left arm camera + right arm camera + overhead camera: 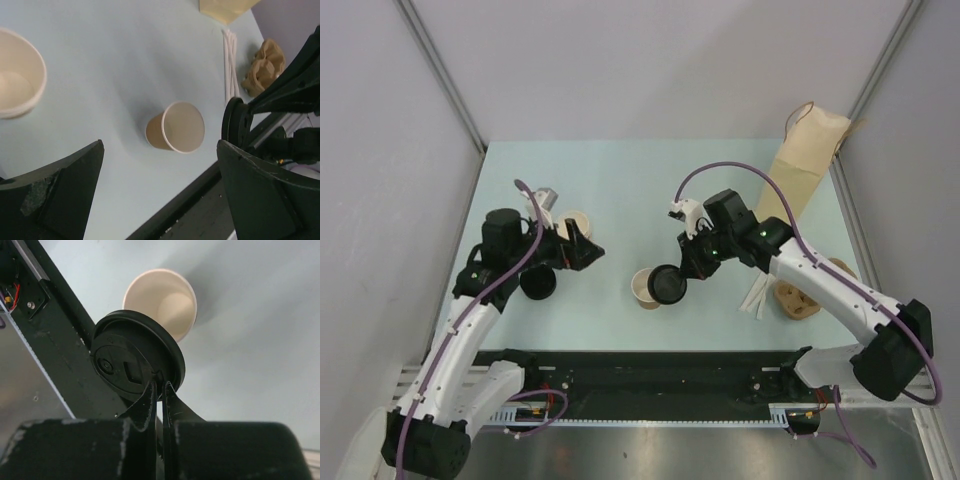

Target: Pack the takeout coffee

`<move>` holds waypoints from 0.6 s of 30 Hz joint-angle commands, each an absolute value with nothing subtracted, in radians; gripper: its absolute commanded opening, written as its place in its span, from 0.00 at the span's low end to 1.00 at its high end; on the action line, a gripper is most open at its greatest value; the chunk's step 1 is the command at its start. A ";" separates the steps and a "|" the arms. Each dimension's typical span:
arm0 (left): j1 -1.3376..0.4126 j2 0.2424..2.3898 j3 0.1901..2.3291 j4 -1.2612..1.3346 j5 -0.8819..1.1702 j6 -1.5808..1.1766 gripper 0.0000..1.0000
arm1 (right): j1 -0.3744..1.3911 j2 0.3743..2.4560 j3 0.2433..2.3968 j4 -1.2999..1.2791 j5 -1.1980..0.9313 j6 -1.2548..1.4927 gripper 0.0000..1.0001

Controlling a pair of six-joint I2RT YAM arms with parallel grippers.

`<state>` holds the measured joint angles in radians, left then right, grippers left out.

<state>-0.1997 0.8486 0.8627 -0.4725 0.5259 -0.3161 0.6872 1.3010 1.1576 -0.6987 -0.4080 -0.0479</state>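
You have two open cups on the pale table (620,180), tan kraft outside, white inside, neither lidded. The centre cup (642,288) stands just below the middle of the top view. The left cup (577,222) sits left of centre, partly hidden behind your left arm.

The black lid (135,362) is round with a raised rim. Your right claw (160,388) is pinched tight on that rim and holds the lid tilted on edge, just beside the centre cup's mouth.

Your left claw (585,250) is spread wide with nothing in it. In its wrist view the centre cup shows between the fingers, well beyond them.

The tall bag (802,165) sits in the upper right, at the table's far corner. Below it, at the right edge, lies the pulp tray (798,298), with white straws (756,297) just left of it.
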 commanded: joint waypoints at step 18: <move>-0.341 0.870 0.680 -0.255 0.638 -0.402 0.60 | 0.770 1.612 1.572 -0.992 -0.221 -0.021 0.00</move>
<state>-0.3332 0.8669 0.6991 -0.3138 0.5911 -0.3931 0.7563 1.5711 1.4757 -0.9432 -0.2947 -0.0002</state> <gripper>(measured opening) 0.614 0.022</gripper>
